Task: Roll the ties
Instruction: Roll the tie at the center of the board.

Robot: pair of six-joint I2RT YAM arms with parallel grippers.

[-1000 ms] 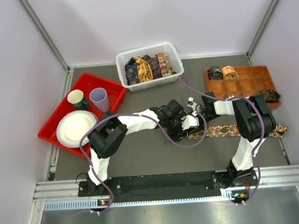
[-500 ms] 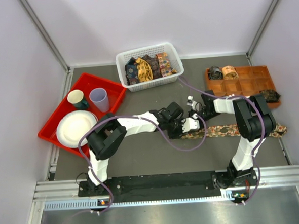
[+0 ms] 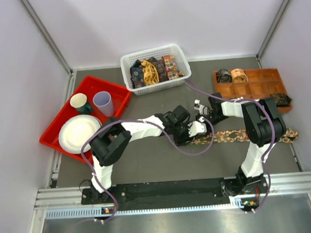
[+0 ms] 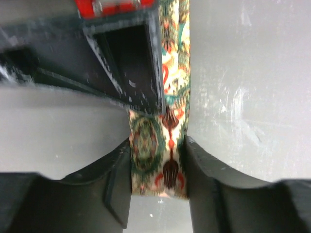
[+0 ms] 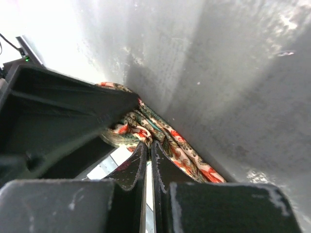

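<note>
Grey bench (image 3: 163, 161) is viewed from above, with both arms bent in toward its centre. A red tray (image 3: 121, 93) is set at the left. It is loaded with a white plate (image 3: 80, 133), a dark green cup (image 3: 81, 103) and a lilac cup (image 3: 103, 103).

An orange compartment box (image 3: 259, 89) is placed at the far right. Two rolled ties (image 3: 231, 75) are seated in its far-left cells, and a dark coil (image 3: 280, 99) is sat at its near-right corner. A white basket (image 3: 151, 52) is set at far centre and packed with loose ties (image 3: 155, 70).

One patterned tie (image 3: 241, 136) is laid flat on the bench, just near of the box. It is stretched from the centre out to the right edge, with its left end covered by the two wrists.

Left fingers (image 4: 114, 177) are about half open. The tie end is bracketed between them, and both of its edges are touched by the pads.

Right fingers (image 5: 141, 162) are closed fully together. Their tips are pressed at a bunched fold of the same tie, just beyond the left fingers. Whether fabric is pinched there cannot be told.
</note>
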